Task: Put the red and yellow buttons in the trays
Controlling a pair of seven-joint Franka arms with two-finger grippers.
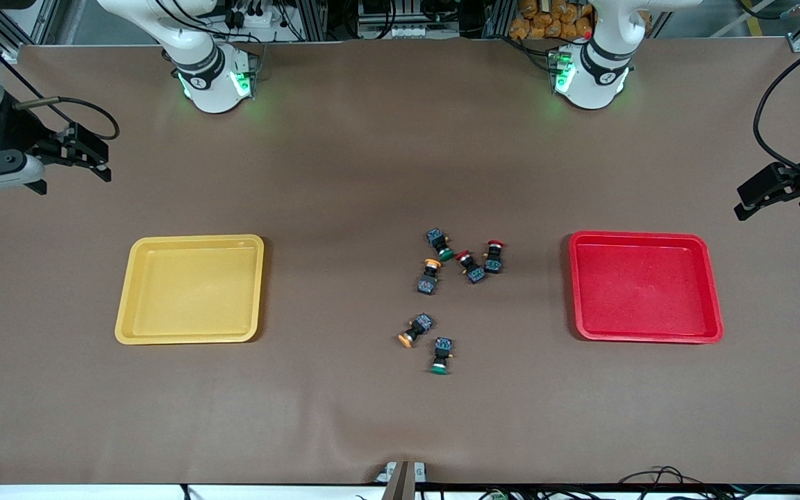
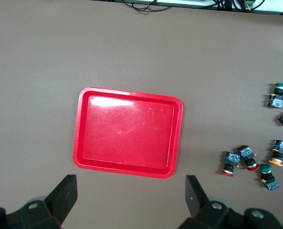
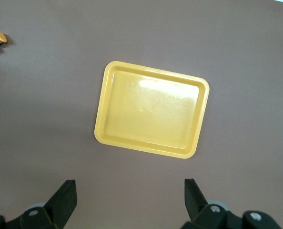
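The yellow tray lies toward the right arm's end of the table and the red tray toward the left arm's end; both are empty. Between them lie two red-capped buttons and two orange-yellow-capped buttons. My right gripper is open and empty over the table's end past the yellow tray. My left gripper is open and empty over the end past the red tray. The left wrist view shows the red-capped buttons.
Two green-capped buttons lie among the others, one farthest from the front camera, one nearest to it. Brown cloth covers the table. Cables hang at the front edge.
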